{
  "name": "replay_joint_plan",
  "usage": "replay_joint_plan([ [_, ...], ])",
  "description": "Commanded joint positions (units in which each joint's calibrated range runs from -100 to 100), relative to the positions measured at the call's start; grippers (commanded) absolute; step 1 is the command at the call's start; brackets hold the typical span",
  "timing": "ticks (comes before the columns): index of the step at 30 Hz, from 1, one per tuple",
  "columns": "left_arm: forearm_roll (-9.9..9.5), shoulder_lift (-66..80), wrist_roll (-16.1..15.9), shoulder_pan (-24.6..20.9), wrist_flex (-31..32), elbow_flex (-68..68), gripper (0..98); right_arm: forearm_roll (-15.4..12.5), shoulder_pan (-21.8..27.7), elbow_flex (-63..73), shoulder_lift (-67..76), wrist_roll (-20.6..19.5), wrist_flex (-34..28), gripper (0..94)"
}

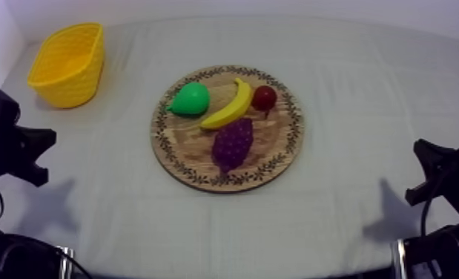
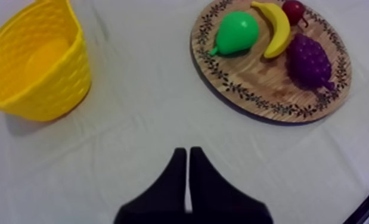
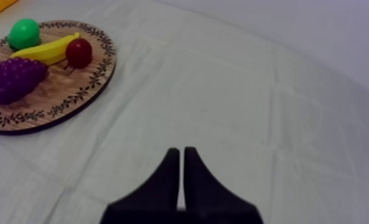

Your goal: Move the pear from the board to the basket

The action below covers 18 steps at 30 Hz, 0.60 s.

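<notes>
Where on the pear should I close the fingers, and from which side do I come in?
Grip the pear across its fat round body, coming down from above on the basket side. It lies on its side on the board, narrow end toward the rim, and the banana lies close along its far side, so that side probably leaves less room.

Glossy plastic pear; matt wood-grain board; woven-textured plastic basket; matt, creased cloth.
</notes>
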<state>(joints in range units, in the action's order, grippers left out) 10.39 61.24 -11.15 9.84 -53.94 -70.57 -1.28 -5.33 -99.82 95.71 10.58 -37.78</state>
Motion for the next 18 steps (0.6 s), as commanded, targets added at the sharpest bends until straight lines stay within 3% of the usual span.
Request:
replay_joint_plan([
  [1, -0.28, -7.7, 1.0, 0.1, -2.1, 6.8, 0.0, 0.0, 0.0, 0.0, 0.0, 0.1, 0.0, 0.4],
  [8, -2.00, -21.6, 5.4, 1.9, -8.9, 22.3, 0.0, 0.0, 0.0, 0.0, 0.0, 0.1, 0.0, 0.4],
  [18, -2.64, -40.1, 14.2, 4.0, -13.7, 37.8, 0.0, 0.0, 0.0, 0.0, 0.0, 0.1, 0.0, 0.4],
])
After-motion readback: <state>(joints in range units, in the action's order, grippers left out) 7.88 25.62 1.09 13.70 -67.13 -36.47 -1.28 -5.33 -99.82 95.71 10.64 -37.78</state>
